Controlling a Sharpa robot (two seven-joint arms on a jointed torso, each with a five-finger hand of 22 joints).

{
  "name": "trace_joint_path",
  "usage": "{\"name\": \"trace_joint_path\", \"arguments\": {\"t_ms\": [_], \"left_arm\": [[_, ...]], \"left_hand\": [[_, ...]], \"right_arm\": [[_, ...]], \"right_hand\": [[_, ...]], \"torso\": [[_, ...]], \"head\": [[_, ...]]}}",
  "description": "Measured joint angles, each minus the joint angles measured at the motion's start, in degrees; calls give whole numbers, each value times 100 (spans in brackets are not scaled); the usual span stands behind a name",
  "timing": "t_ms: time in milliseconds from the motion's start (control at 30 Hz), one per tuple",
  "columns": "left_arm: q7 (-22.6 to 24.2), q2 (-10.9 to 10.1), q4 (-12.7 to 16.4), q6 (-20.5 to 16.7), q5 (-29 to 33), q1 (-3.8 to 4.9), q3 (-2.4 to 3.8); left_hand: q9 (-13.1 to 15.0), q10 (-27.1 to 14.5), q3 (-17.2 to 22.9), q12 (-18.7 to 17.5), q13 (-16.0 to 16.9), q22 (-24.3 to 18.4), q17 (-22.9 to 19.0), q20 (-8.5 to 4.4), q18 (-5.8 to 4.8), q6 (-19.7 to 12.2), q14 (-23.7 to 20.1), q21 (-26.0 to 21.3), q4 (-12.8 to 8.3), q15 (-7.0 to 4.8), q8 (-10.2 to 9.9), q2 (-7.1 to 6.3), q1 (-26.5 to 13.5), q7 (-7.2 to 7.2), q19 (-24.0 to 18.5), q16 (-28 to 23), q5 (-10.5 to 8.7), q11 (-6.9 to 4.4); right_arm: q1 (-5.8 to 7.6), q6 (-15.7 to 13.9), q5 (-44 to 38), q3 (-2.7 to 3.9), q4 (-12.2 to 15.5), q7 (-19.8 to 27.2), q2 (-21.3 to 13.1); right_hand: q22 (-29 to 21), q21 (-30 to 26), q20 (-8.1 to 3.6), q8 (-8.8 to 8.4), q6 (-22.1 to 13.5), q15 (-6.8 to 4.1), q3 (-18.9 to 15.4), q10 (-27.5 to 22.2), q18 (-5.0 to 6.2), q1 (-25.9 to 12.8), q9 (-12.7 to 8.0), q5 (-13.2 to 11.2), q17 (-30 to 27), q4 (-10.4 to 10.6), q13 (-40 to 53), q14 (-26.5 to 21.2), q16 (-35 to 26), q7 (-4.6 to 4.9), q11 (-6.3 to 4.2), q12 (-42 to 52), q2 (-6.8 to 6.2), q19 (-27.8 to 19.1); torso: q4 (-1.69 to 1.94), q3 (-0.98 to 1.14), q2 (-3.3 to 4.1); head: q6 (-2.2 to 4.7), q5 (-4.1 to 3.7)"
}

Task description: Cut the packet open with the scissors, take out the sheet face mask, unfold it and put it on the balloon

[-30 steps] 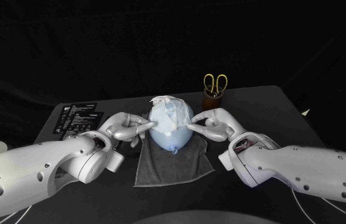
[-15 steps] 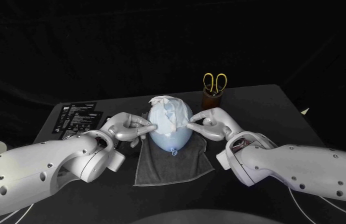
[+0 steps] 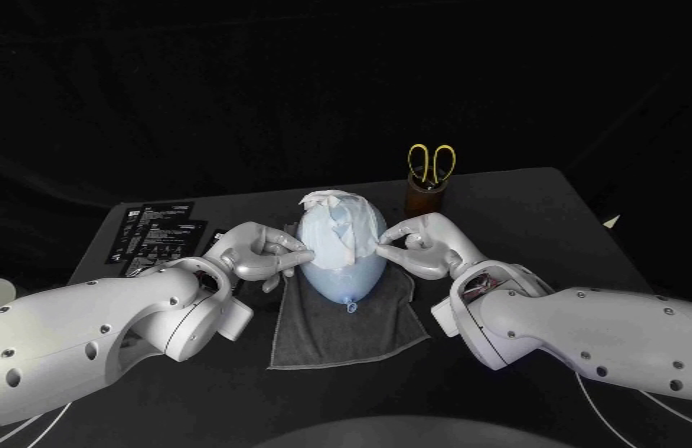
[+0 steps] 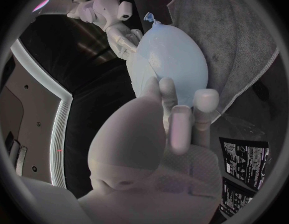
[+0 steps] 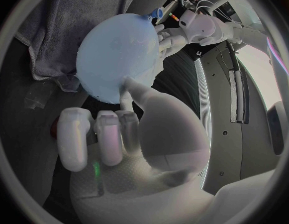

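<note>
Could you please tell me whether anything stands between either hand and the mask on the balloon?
Nothing visible does. The left hand and right hand touch opposite sides of the balloon, over which the sheet face mask is draped. The scissors stand in their holder behind, apart from it.

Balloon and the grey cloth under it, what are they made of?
The balloon looks like thin rubber: smooth, pale blue, slightly shiny, knotted at its end. The cloth looks like soft towel fabric: matte grey, fuzzy, with a stitched hem.

Scissors [image 3: 430,165] blades hidden in holder [image 3: 423,205], packet [image 3: 156,230] print unreadable, towel [image 3: 346,333] seemingly continues under balloon [image 3: 343,276]
</note>
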Motion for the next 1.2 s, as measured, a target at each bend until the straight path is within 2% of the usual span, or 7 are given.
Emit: {"name": "trace_joint_path", "arguments": {"t_ms": [400, 500, 600, 667, 800, 867, 1200], "left_arm": [[121, -6, 6, -70, 28, 0, 2], [168, -12, 12, -84, 57, 0, 2], [223, -29, 21, -97, 97, 0, 3], [261, -49, 33, -99, 130, 0, 3], [324, -89, 57, -93, 203, 0, 5], [359, -119, 73, -76, 259, -1, 7], [490, -270, 166, 153, 664, -2, 26]], "left_hand": [[68, 84, 732, -87, 1, 143, 1, -41, -1, 121, 1, 124, 219, -57, 133, 4, 424, -43, 41, 84, -41, 19], [70, 107, 1298, -97, 15, 200, 1, -42, -1, 91, 1, 168, 226, -56, 214, -175, 367, -15, 42, 93, -35, 42], [70, 177, 2174, -97, 104, 325, 1, -84, -3, 61, 2, 275, 207, -55, 370, -617, 50, 15, 83, 134, -15, 71], [70, 229, 2839, -82, 196, 408, 1, -111, -4, 61, 2, 335, 67, -55, 441, -932, -264, 14, 112, 171, -13, 81], [71, 279, 3695, 46, 357, 574, 1, -113, -46, 40, 3, 468, -384, -55, 512, -1141, -789, -6, 215, 204, 32, 130], [71, 324, 4391, 156, 511, 710, 1, -124, -90, 39, 8, 563, -967, -59, 553, -1242, -1273, -6, 292, 250, 151, 151], [70, 452, 4769, 387, 825, 962, 1, -153, -90, 35, 1, 705, -1488, -101, 631, -1274, -1785, -60, 419, 293, 856, 80]], "right_arm": [[-3, -92, 8, 0, 21, 39, -51], [-4, -122, 30, 0, 33, 63, -73], [-5, -149, 77, -2, 51, 102, -106], [-6, -169, 125, -2, 65, 137, -142], [-7, -183, 221, -2, 99, 189, -207], [-7, -186, 291, -2, 121, 223, -256], [-8, -187, 579, -3, 241, 341, -467]], "right_hand": [[3, 62, -39, 106, 29, 1, 243, 0, 0, 15, 115, 18, 4, -164, -3, -1, -4, 29, 1, 12, 15, -2], [4, 63, -38, 106, 28, 1, 274, -1, 0, 15, 115, 18, 4, -179, -5, -1, -5, 29, 1, 11, 15, -2], [5, 63, -38, 106, 28, 1, 331, -1, 1, 15, 120, 18, 4, -205, -5, -1, -16, 30, 1, 11, 15, -2], [5, 63, -38, 120, 28, 1, 363, -1, 0, 14, 124, 17, 4, -205, -5, -1, -19, 30, 1, 11, 16, -2], [4, 63, -38, 132, 26, 2, 414, -1, 0, 4, 150, 17, 4, -243, -3, -1, 0, 35, 1, 11, 24, -3], [4, 63, -38, 132, 37, 2, 425, -1, 0, -11, 151, 17, 3, -235, -1, -1, 0, 47, 1, 10, 39, -3], [0, 90, -37, 154, 62, 3, 505, -1, 1, -72, 151, 14, -1, -264, 0, -2, 0, 39, 1, 3, 35, -5]], "torso": [[-1, 0, -3], [-1, 0, -3], [-2, 0, -3], [-1, 0, -3], [0, 0, -3], [0, 0, -3], [2, -1, -3]], "head": [[-15, 28], [-15, 28], [-15, 25], [-12, 21], [-11, 17], [-11, 17], [-9, 29]]}}
